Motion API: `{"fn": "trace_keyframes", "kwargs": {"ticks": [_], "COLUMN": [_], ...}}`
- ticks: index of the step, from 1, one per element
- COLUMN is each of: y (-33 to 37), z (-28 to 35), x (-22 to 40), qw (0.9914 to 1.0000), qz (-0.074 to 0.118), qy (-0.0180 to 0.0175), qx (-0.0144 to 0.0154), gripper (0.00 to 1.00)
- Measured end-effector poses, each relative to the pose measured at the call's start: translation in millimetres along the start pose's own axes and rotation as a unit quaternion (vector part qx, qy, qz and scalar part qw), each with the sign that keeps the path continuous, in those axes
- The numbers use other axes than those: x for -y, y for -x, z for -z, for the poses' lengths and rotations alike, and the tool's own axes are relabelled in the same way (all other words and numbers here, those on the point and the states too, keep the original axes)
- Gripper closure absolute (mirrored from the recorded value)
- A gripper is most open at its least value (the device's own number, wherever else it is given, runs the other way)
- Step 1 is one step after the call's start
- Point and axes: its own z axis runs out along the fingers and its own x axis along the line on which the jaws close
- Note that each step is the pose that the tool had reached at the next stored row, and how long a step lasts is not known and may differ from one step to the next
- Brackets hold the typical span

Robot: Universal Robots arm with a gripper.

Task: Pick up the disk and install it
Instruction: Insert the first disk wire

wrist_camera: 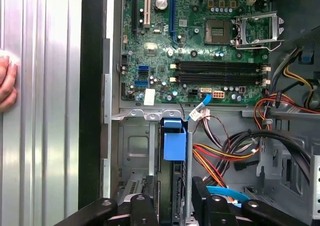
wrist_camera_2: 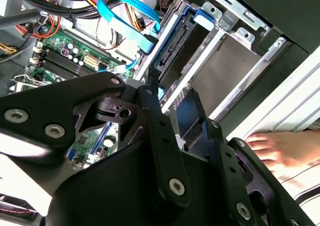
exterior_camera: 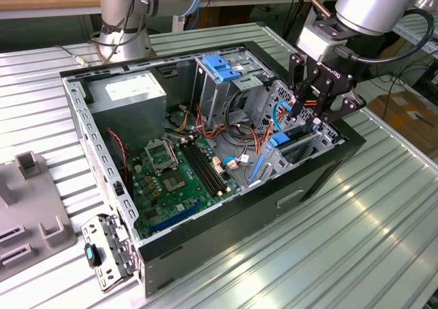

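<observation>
The disk (exterior_camera: 280,142), grey metal in a light-blue carrier, stands on edge in the drive bay at the exterior view's right end of the open computer case (exterior_camera: 226,233). My gripper (exterior_camera: 305,121) reaches down into that bay from above. In the first wrist view its black fingers (wrist_camera: 149,201) sit on either side of the disk (wrist_camera: 174,141), whose blue end points toward the motherboard. In the second wrist view the gripper (wrist_camera_2: 175,105) holds the near end of the disk (wrist_camera_2: 197,35), and the far end lies along the bay's metal wall.
A person's hand (wrist_camera_2: 280,151) rests on the ribbed table just outside the case wall, also seen as a hand (wrist_camera: 5,83) in the first wrist view. Blue and orange cables (exterior_camera: 277,110) hang beside the bay. A drive cage with a blue latch (exterior_camera: 222,68) stands behind it. Grey fixtures (exterior_camera: 27,206) lie at the exterior view's left.
</observation>
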Motion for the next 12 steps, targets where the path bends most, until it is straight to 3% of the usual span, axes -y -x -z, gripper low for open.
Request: {"fn": "trace_keyframes", "kwargs": {"ticks": [12], "y": [0.0], "z": [1.6], "x": [0.0], "qw": [1.0], "qz": [0.0], "qy": [0.0], "qx": [-0.0001], "gripper": [0.58]}}
